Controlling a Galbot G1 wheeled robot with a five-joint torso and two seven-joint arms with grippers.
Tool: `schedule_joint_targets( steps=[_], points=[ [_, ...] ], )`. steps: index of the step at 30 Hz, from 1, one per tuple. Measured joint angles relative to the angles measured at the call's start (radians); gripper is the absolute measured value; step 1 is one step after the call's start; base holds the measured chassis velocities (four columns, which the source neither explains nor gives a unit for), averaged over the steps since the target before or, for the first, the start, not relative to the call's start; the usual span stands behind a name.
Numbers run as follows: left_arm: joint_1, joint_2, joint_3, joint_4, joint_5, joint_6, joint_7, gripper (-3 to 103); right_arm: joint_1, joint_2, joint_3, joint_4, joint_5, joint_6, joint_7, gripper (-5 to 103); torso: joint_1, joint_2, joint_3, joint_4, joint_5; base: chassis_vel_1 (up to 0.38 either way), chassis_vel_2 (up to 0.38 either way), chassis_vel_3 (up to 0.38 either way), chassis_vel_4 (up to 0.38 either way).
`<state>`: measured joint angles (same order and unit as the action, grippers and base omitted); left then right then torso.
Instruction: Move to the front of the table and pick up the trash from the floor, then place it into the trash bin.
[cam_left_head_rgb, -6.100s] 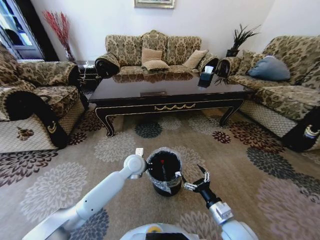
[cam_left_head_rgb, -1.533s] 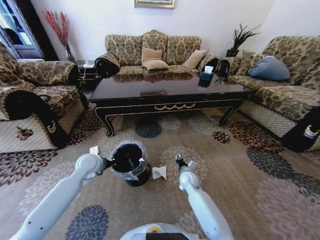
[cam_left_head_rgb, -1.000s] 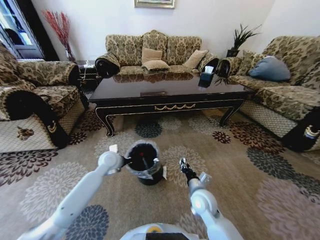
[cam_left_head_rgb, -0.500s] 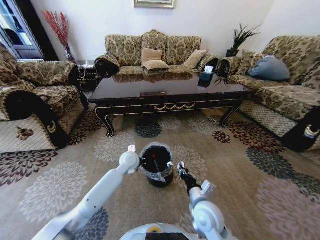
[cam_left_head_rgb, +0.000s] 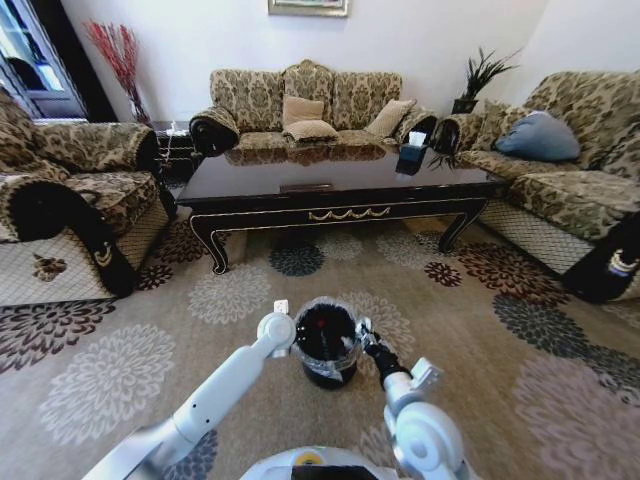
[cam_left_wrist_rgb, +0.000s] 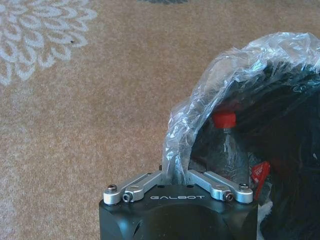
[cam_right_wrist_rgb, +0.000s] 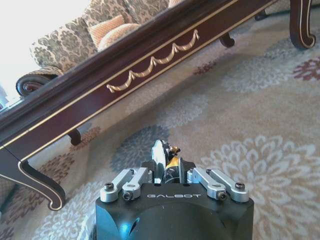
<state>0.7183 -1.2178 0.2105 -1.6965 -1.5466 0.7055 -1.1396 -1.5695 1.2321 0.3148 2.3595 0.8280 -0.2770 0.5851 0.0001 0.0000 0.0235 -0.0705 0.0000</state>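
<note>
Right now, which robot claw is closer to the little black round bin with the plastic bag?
The left. The left claw is clamped on the bin's clear plastic liner at the rim. The right claw hovers just beside the bin's other side.

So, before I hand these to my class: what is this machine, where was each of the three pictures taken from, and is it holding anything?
It is a wheeled robot with two arms, each ending in a two-fingered gripper. The wide picture comes from a camera on its head, looking down over a living room: a patterned carpet, a dark coffee table and sofas behind. The other two come from cameras on its wrists, each looking along its own gripper. The left gripper is pinching the clear liner at the rim of a small black trash bin, which already holds something with a red cap. The right gripper is beside the bin, pointing toward the table, fingers slightly apart. It is holding something small and shiny.
</note>
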Motion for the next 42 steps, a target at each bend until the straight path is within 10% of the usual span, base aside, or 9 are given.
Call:
schedule_joint_targets(
  steps=[16,36,42],
  points=[
    [-0.006,-0.054,0.041,-0.019,0.003,0.0,-0.02,0,-0.048,0.01,-0.051,0.003,-0.094,-0.003,-0.075,21,0.0,0.0,0.0,-0.0003,0.0,0.0,0.0,0.0,0.0],
    [-0.008,-0.007,0.003,-0.057,-0.022,0.003,-0.022,0,-0.037,0.027,-0.042,-0.029,-0.125,-0.012,-0.106,95,0.0,0.0,0.0,-0.0004,-0.0002,0.0,0.0,0.0,0.0],
    [0.002,0.064,-0.086,-0.093,-0.058,0.008,-0.016,0,-0.002,0.006,0.031,-0.032,-0.082,-0.012,-0.116,100,0.0,0.0,0.0,-0.0002,-0.0002,0.0,0.0,0.0,0.0]
  ],
)
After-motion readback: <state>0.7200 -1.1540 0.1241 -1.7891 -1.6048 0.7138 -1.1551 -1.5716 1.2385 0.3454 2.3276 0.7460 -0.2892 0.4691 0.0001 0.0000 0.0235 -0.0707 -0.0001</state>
